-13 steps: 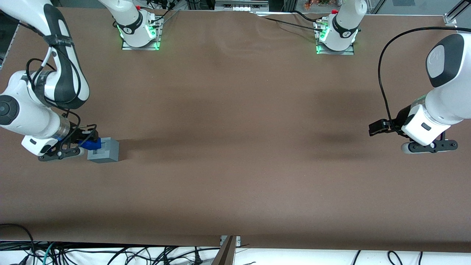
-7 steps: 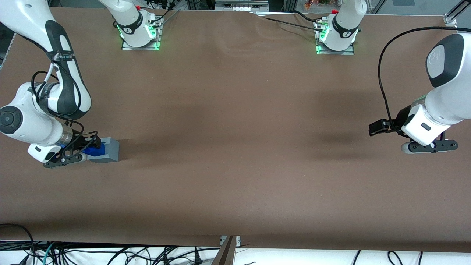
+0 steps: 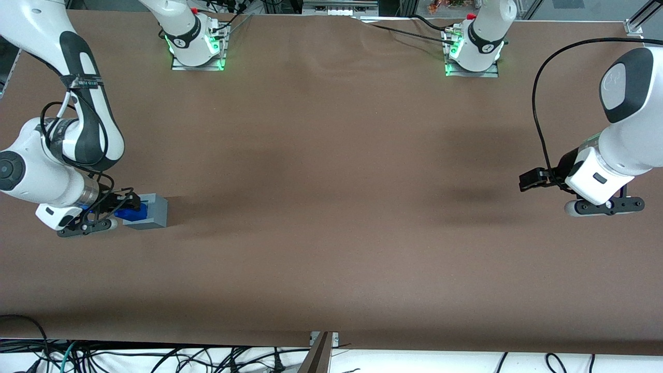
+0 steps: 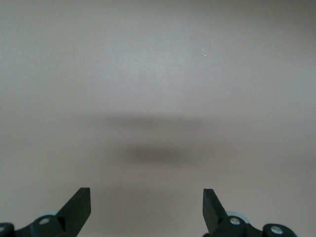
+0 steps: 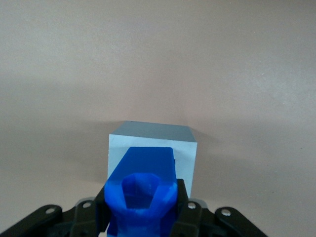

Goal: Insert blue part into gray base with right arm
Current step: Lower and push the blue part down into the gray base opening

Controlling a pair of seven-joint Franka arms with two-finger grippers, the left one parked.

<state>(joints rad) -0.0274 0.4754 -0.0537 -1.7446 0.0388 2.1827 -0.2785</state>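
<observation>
The gray base is a light-gray cube on the brown table at the working arm's end. The blue part sits over the base's top, held between the black fingers of my right gripper, which is shut on it. In the right wrist view the blue part fills the space between the fingers and covers much of the gray base's top face. The socket is hidden under the part. Whether the part is seated in the socket cannot be told.
Both arms' bases are bolted along the table edge farthest from the front camera. Brown table surface stretches from the gray base toward the parked arm's end.
My right gripper has carried the blue part from beside the base's upper corner onto the base's top and has come down lower over it. The gray base has stayed put.
</observation>
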